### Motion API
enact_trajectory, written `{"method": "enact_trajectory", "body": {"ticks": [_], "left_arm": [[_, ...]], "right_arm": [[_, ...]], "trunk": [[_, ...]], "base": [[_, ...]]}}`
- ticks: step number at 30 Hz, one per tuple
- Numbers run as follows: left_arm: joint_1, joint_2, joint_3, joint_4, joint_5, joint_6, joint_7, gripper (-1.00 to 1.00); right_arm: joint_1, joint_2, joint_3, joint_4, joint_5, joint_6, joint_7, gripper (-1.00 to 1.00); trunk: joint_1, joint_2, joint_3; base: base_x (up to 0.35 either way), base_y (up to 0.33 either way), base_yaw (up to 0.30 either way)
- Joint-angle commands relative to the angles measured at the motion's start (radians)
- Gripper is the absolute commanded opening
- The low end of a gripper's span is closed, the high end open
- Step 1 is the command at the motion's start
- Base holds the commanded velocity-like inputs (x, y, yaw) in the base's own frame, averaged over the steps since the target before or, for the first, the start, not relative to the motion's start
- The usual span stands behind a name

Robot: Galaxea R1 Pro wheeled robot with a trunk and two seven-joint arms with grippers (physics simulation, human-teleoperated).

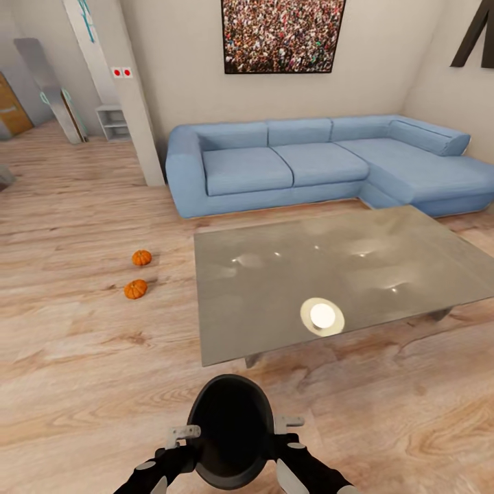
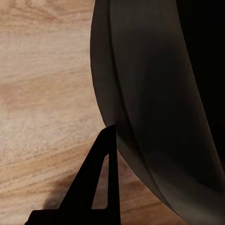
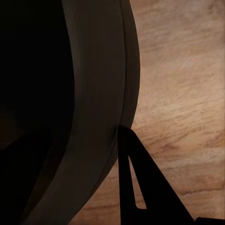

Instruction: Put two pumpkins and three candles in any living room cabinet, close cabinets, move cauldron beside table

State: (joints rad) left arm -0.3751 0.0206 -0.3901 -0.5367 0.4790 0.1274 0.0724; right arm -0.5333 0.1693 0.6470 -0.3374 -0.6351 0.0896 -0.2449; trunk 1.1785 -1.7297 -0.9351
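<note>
The black cauldron [image 1: 230,432] sits upright between the two arms low in the head view, its round mouth facing up and its dark hollow open to the camera; it is above the wood floor [image 1: 82,357], just off the near edge of the grey surface [image 1: 274,302]. The left gripper [image 1: 184,433] meets the rim on one side and the right gripper [image 1: 288,422] on the other; in each wrist view one dark finger [image 2: 101,187] [image 3: 136,183] lies against the outer wall, but I cannot tell whether either set of fingers is clamped. A candle [image 1: 322,315] stands near the surface's near edge. Two pumpkins [image 1: 141,258] [image 1: 136,289] lie on the floor beyond its left edge, with a blue sofa [image 1: 309,165] behind.
</note>
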Motion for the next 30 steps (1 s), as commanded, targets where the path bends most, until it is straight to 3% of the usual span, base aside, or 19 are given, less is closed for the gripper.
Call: {"method": "enact_trajectory", "body": {"ticks": [1, 4, 22, 30], "left_arm": [[-0.001, 0.001, -0.012, -0.002, 0.026, 0.003, 0.007, -1.0], [-0.001, 0.002, -0.012, -0.002, 0.026, 0.003, 0.007, -1.0], [-0.001, 0.002, -0.01, -0.002, 0.026, 0.003, 0.007, -1.0], [-0.001, 0.002, -0.009, -0.002, 0.027, 0.003, 0.007, -1.0]], "right_arm": [[-0.001, 0.0, 0.019, -0.037, 0.0, -0.053, -0.005, -1.0], [-0.001, 0.0, 0.019, -0.037, 0.0, -0.053, -0.005, -1.0], [0.001, -0.001, 0.02, -0.038, 0.011, -0.053, -0.008, -1.0], [0.001, -0.003, 0.019, -0.038, 0.011, -0.055, -0.005, -1.0]], "trunk": [[0.0, 0.0, -0.001], [0.0, 0.0, -0.001], [0.069, -0.126, -0.057], [0.069, -0.126, -0.057]], "base": [[0.012, 0.0, 0.02], [0.005, 0.0, 0.008], [0.0, 0.0, 0.0], [0.0, 0.0, 0.0]]}}
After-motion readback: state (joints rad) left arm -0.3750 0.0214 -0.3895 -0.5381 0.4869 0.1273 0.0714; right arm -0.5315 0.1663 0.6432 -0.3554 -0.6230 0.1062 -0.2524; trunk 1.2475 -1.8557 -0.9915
